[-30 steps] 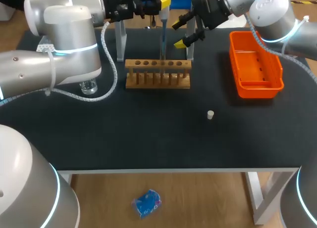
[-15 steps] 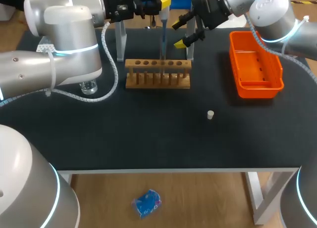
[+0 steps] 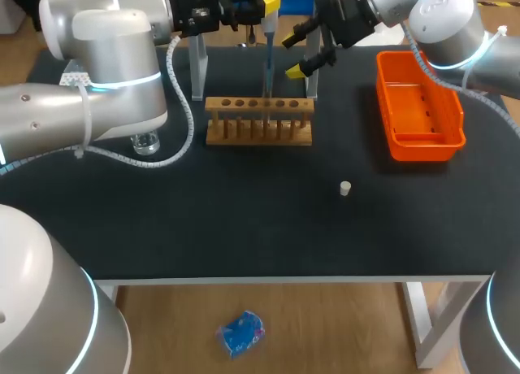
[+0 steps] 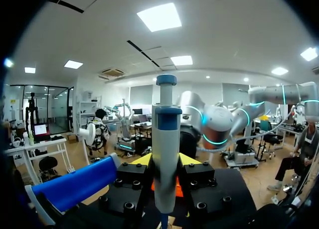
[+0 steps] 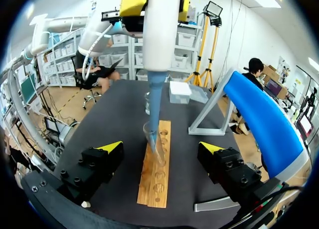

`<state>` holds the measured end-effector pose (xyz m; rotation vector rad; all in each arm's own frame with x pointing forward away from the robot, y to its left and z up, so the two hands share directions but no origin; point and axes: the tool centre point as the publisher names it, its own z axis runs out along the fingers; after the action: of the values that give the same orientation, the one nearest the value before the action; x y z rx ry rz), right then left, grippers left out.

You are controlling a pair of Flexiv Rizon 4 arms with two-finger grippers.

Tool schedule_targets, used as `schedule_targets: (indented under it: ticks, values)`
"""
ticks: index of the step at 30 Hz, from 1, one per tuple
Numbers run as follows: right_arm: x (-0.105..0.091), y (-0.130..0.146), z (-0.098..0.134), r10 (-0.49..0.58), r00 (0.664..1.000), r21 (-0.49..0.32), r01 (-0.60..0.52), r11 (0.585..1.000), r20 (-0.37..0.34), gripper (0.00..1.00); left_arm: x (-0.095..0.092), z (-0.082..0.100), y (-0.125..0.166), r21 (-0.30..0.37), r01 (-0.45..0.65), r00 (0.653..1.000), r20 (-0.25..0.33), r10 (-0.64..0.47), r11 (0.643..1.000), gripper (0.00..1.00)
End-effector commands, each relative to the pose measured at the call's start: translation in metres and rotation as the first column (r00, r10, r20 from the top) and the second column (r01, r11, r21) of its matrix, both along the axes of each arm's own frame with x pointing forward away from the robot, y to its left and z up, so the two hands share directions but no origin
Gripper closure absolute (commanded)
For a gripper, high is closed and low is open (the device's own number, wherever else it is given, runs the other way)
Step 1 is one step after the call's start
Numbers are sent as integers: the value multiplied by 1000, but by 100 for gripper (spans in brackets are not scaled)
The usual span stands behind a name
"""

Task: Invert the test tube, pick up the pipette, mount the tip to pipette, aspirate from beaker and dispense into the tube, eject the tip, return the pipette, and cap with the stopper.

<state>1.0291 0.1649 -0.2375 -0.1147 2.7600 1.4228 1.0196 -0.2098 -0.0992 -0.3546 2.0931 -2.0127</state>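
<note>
Nothing has moved: left gripper point(image 3: 262, 4) clamps the pipette point(image 5: 160, 35), which dips into the tube point(image 5: 151, 134) in the rack point(image 3: 258, 120); right gripper point(image 5: 160, 148) gapes empty beside it. Likely dispensing.

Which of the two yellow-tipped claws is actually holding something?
The left gripper: it clamps the pipette from both sides, while the right gripper stands open and empty.

Lab bench setting, wooden test-tube rack point(image 3: 258, 120), pipette point(image 4: 166, 139), glass beaker point(image 3: 146, 143), orange tray point(image 3: 422, 152) on a black table point(image 3: 244, 219)
</note>
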Motion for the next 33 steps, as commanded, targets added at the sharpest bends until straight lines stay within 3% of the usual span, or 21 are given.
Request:
schedule_targets:
  ticks: [1,11,21,33]
  values:
    - [-4,-16,11,6,1000,21,-6,1000,5,0,-1,0,0,-2,-4,1000,1,4,1000,100]
    - [-3,-41,53,11,999,62,-14,998,47,0,-1,0,0,-2,-4,1000,1,4,1000,100]
    - [-4,-52,111,3,990,103,-17,995,140,0,-1,0,0,-2,-4,1000,1,4,1000,100]
    - [-4,-52,111,3,990,103,-17,995,140,0,-1,0,0,-2,-4,1000,1,4,1000,100]
